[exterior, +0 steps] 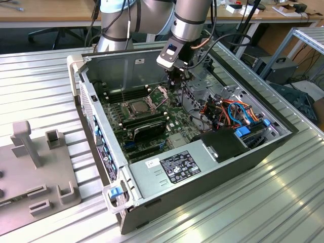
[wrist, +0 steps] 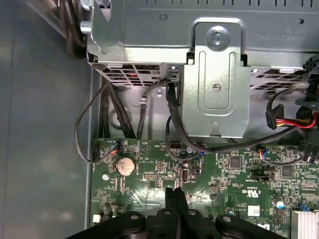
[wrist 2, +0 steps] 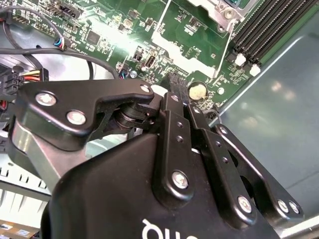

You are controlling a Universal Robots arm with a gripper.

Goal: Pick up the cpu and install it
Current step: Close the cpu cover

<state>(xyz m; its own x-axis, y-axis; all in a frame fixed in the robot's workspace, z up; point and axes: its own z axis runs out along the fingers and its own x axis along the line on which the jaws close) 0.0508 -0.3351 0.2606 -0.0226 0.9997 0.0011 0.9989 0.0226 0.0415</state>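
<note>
In the middle of the motherboard (exterior: 152, 129), inside the open computer case (exterior: 212, 174), the cpu (exterior: 136, 107) lies as a small silvery square in its socket, with a raised metal retention frame (exterior: 160, 91) at its far side. It is probably light, stiff and fragile underneath, so it is best pinched by opposite edges. The gripper (exterior: 176, 86) hovers just to the exterior view's right of the frame, fingers pressed together on nothing.

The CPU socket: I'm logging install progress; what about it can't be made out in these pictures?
Silver CPU socket on the green motherboard: in the exterior view, too small to read any markings on the CPU in it.
In the second wrist view, the picture edge cuts it off.
</note>
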